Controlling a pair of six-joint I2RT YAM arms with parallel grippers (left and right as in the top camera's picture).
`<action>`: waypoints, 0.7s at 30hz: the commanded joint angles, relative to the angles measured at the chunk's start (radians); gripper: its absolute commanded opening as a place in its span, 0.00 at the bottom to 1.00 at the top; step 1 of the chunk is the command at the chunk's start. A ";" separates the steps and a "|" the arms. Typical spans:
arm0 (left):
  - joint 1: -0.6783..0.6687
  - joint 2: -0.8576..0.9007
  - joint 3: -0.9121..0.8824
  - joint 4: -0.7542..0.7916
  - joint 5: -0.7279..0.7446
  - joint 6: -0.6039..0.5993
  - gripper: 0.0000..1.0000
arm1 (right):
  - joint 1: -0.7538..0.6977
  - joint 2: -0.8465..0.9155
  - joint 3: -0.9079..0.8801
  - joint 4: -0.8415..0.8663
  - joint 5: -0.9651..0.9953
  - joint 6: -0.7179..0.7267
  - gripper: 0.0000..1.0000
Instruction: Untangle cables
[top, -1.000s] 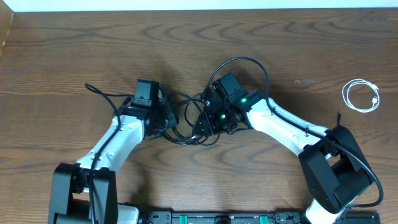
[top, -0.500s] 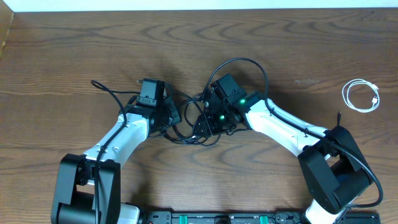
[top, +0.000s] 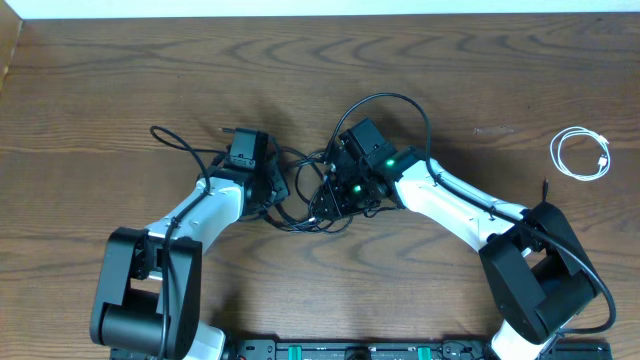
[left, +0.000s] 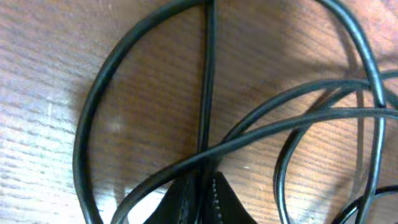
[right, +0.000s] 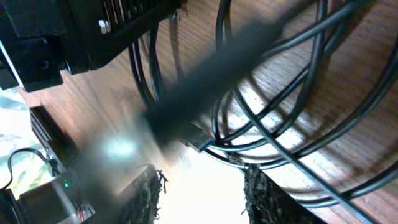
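Several thin black cables (top: 297, 224) lie tangled on the wooden table between my two grippers. The black cord at the left (top: 178, 143) is my left arm's own. My left gripper (top: 271, 192) sits at the tangle's left side. In the left wrist view its jaws (left: 202, 194) are shut on one black cable (left: 206, 81) that runs straight up from them, with other loops crossing it. My right gripper (top: 322, 205) is at the tangle's right side. In the right wrist view its fingers (right: 202, 177) are open and empty, just below crossing black cables (right: 280, 124) and a small plug (right: 199, 142). The white cable (top: 581, 155) lies coiled far right, apart.
A thicker black cord (top: 415, 105) loops from the right wrist back to its arm. The table's far edge runs along the top (top: 320, 14). The robot bases stand at the near edge (top: 350, 350).
My left arm has swung its elbow rightward and the left gripper has shifted slightly right and away with its cable. The left arm's own cord moved with it. The right arm has not moved.
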 joint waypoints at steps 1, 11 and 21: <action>-0.002 -0.015 -0.015 -0.006 0.052 0.049 0.08 | 0.004 -0.017 0.005 -0.002 0.001 -0.015 0.41; 0.002 -0.128 -0.015 -0.018 0.380 0.003 0.08 | 0.005 -0.017 0.005 0.048 -0.162 -0.173 0.46; 0.097 -0.128 -0.015 -0.026 0.547 -0.175 0.08 | 0.029 -0.017 0.005 0.081 -0.134 -0.192 0.38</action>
